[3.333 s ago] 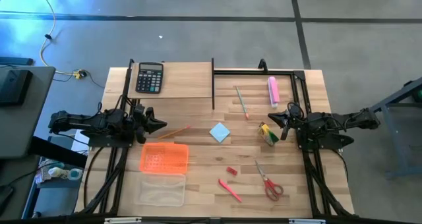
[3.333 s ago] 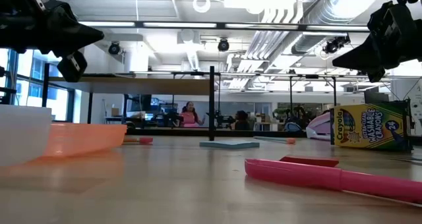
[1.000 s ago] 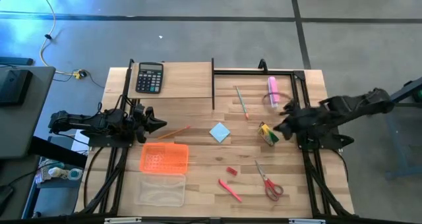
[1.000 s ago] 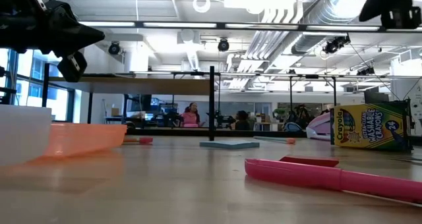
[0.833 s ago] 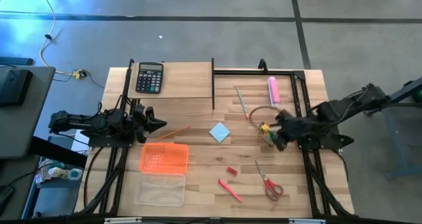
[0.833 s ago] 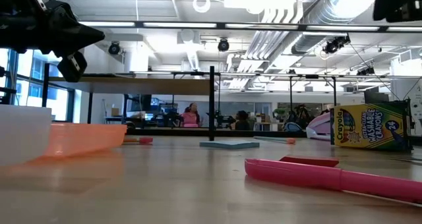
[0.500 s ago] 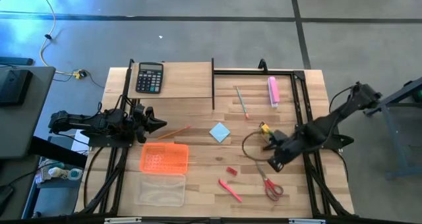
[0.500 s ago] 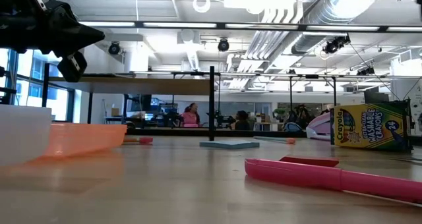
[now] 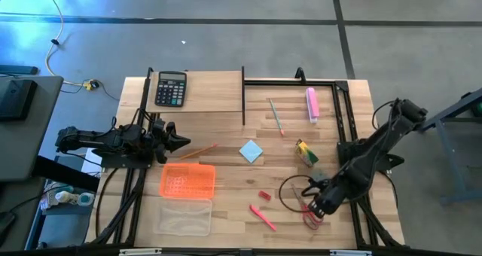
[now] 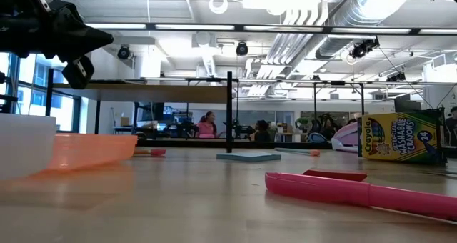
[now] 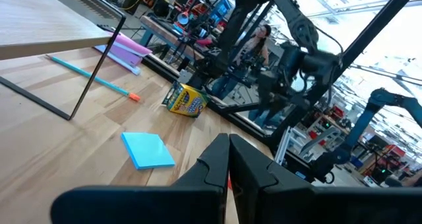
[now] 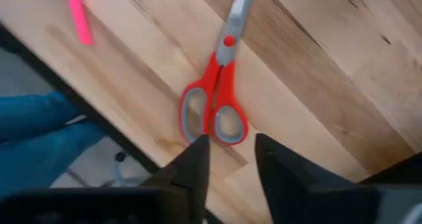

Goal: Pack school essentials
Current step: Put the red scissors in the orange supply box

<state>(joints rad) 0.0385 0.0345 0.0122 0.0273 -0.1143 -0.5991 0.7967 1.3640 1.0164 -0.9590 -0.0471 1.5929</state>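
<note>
The right arm stretched from the tabletop's right edge toward its near right corner, bent at the elbow, wrist angled down. The right gripper (image 9: 316, 208) hung low over the wood near the front edge, its two dark fingers (image 12: 193, 163) parted with a clear gap between them. The left arm lay folded at the left edge, the left gripper (image 9: 177, 141) pointing inward, fingers pressed together.
</note>
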